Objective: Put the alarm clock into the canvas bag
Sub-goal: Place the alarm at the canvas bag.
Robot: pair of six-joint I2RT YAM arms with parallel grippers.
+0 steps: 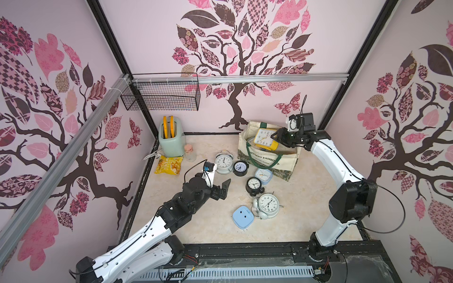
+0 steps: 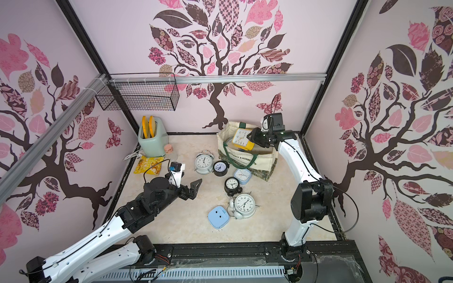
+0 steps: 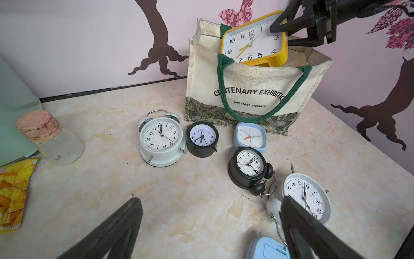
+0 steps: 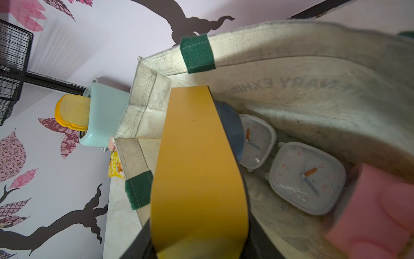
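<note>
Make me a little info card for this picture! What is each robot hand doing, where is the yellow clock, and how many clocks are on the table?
Right gripper: shut on the yellow clock
Yellow clock: tilted in the open mouth of the canvas bag, not let go yet
Left gripper: open, holding nothing, above the table
Clocks on the table: six, with the light blue square clock closest to the bag
Already in the bag: a pale square clock and a smaller pale clock
</note>
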